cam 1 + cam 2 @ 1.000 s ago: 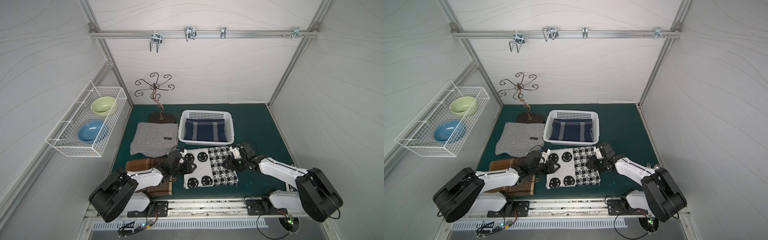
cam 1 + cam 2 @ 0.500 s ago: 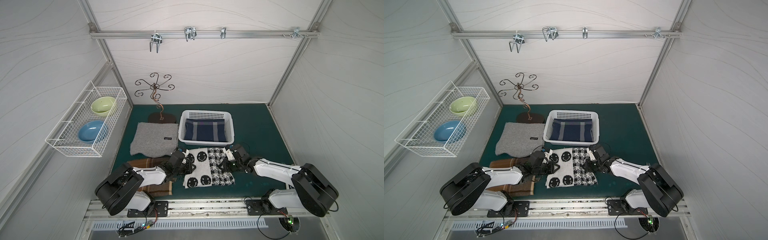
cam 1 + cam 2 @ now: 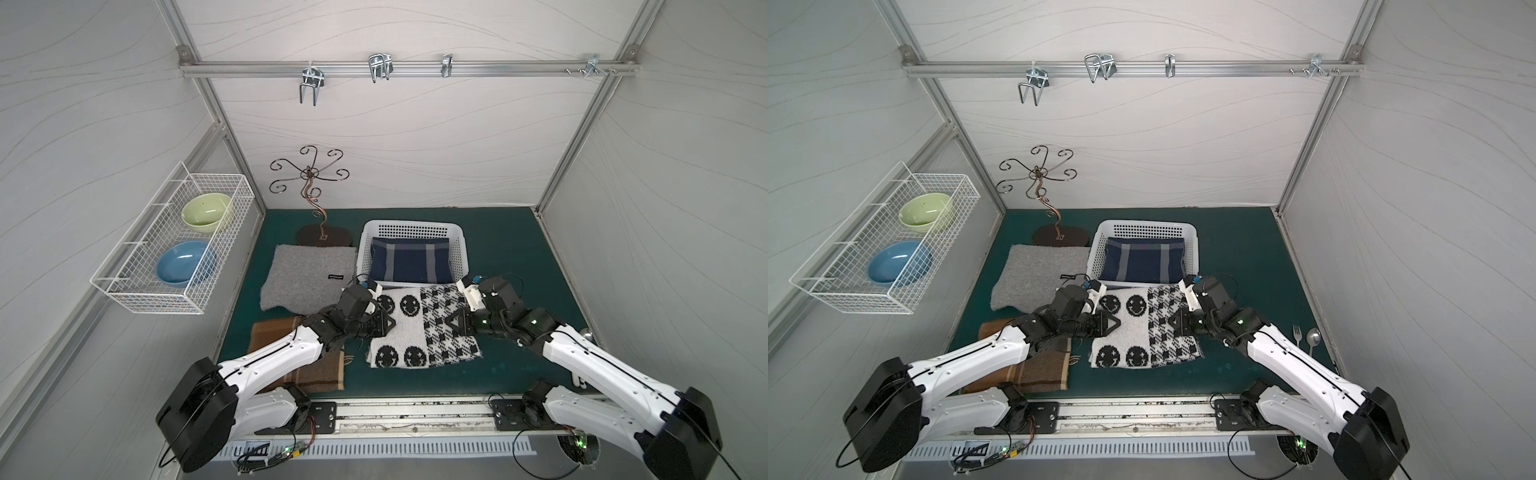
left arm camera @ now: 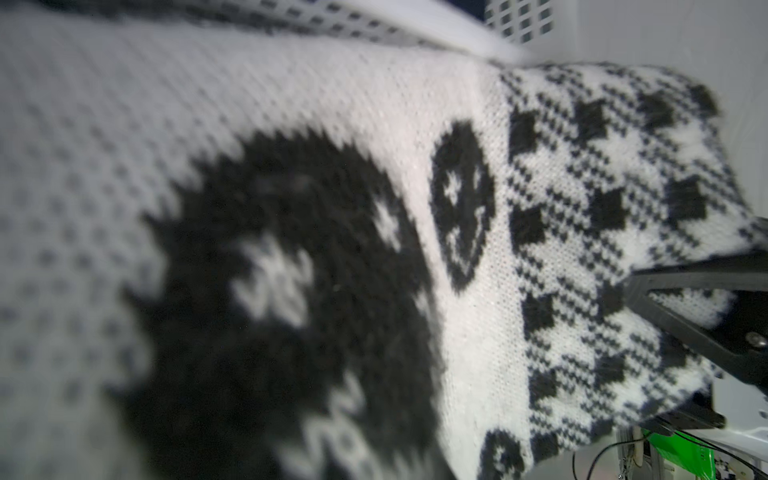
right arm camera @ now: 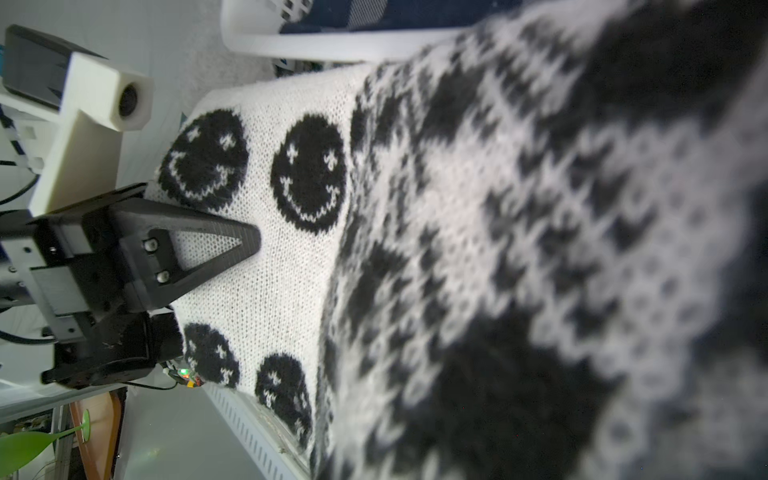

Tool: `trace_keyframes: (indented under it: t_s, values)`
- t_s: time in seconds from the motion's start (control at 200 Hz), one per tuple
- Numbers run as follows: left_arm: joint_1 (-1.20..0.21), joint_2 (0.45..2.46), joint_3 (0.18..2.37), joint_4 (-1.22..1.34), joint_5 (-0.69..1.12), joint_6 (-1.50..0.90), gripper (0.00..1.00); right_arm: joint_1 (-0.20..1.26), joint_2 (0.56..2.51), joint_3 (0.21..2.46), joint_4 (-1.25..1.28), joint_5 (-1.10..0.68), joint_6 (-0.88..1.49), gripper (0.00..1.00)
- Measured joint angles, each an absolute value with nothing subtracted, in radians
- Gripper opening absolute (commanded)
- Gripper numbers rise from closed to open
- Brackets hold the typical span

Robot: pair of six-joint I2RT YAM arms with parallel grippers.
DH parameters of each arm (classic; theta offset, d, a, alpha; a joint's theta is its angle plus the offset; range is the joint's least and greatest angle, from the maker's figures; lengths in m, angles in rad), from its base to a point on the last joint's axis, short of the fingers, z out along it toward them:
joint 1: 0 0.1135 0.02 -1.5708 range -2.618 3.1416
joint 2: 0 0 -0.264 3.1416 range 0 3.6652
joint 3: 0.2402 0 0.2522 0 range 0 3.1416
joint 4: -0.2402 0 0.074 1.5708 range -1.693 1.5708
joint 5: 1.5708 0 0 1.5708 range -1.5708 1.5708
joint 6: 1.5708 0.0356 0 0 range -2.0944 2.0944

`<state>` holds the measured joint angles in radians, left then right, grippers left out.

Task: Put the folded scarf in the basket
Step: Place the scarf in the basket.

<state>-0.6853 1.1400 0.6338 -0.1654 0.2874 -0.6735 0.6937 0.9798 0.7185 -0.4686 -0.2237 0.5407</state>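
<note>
Left gripper point(image 3: 391, 325) and right gripper point(image 3: 448, 326) clamp opposite side edges of the folded scarf point(image 3: 419, 336), held off the green mat point(image 3: 519, 249) at the basket's near edge, grasp apparently done and a level joint lift over the near rim under way; only wrist views show fabric between the jaws.

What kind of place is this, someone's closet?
Probably a robot test booth staged as a closet: white panels in an aluminium frame, two robot arms on a front rail, props like a smiley scarf, basket and wire rack.
</note>
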Motion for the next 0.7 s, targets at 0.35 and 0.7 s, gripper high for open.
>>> trace_keyframes:
  t_s: [0.35, 0.7]
  values:
    - [-0.54, 1.379, 1.181, -0.438, 0.253, -0.482, 0.0, 0.551, 1.22, 1.077, -0.544, -0.235, 0.428, 0.0]
    - [-0.445, 1.837, 1.607, -0.511, 0.218, -0.36, 0.0, 0.447, 1.617, 1.391, -0.528, -0.16, 0.307, 0.0]
